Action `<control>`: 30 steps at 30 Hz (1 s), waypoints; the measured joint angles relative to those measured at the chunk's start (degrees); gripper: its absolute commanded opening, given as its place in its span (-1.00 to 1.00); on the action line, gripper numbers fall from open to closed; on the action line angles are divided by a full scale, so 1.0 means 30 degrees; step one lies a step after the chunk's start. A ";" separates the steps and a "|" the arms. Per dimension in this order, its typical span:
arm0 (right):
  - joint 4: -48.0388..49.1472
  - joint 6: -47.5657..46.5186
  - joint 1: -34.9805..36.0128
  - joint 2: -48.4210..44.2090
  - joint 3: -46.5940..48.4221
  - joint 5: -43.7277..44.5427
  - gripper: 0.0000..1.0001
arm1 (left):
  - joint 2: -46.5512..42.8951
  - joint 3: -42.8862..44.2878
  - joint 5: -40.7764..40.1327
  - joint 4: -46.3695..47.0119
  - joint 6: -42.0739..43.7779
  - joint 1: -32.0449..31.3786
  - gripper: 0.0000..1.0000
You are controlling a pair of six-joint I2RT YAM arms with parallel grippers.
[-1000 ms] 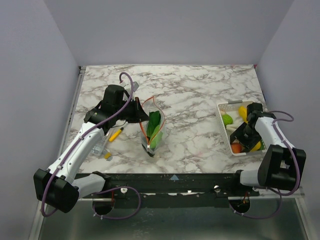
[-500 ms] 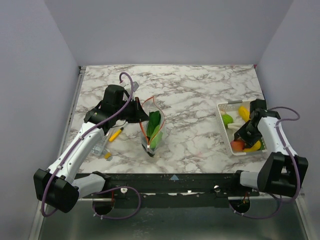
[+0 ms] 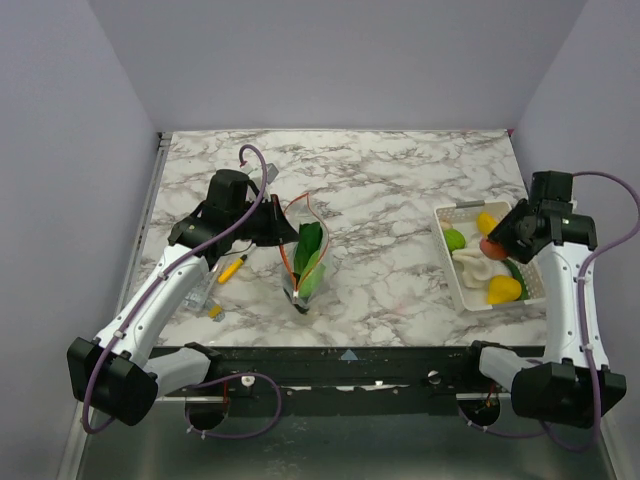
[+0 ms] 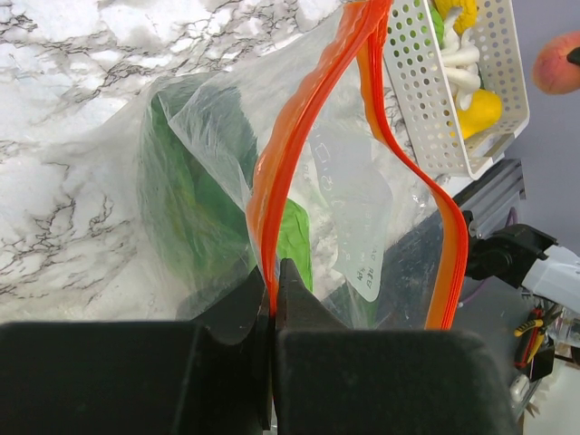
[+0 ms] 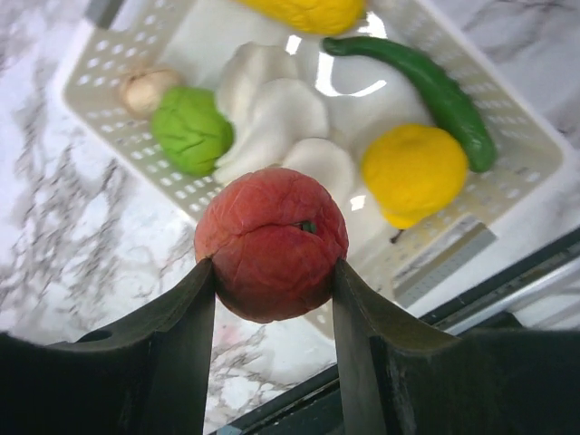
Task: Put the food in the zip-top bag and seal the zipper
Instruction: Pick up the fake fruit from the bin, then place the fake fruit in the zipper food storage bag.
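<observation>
The clear zip-top bag [image 3: 305, 262] stands in the table's middle left with the leafy green vegetable [image 3: 311, 257] inside; it also shows in the left wrist view [image 4: 208, 181]. My left gripper [image 3: 274, 222] is shut on the bag's red-orange zipper [image 4: 299, 118], holding the mouth open. My right gripper [image 5: 274, 272] is shut on the orange-red peach [image 5: 272, 243] and holds it above the white slotted tray [image 3: 446, 262]; the peach shows in the top view [image 3: 491, 247] too. Yellow [image 5: 414, 174], green [image 5: 192, 130] and white [image 5: 272, 113] pieces lie in the tray.
A short yellow pen [image 3: 231, 269] and a small clear plastic item [image 3: 205, 292] lie left of the bag. A long green pepper [image 5: 435, 86] lies in the tray. The table's front edge runs just below the tray.
My right gripper has risen out of the tray with the peach in it and moved back and to the right. The left arm and the bag have not moved.
</observation>
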 measured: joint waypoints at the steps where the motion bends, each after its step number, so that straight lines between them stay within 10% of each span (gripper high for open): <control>1: 0.0160 -0.0124 0.0102 0.0007 0.0124 -0.0750 -0.99 | 0.0000 0.0000 0.0000 0.0000 0.0000 0.0000 -1.00; 20: 0.4692 -0.0255 2.4472 0.7074 0.9406 0.3789 -0.99 | 0.0233 -0.0029 -0.0015 0.0036 -0.0058 -0.0080 -1.00; 30: 0.7417 -0.3155 2.7503 0.9296 1.1555 0.7220 -0.99 | 0.0233 -0.0029 -0.0022 0.0036 -0.0036 -0.0080 -1.00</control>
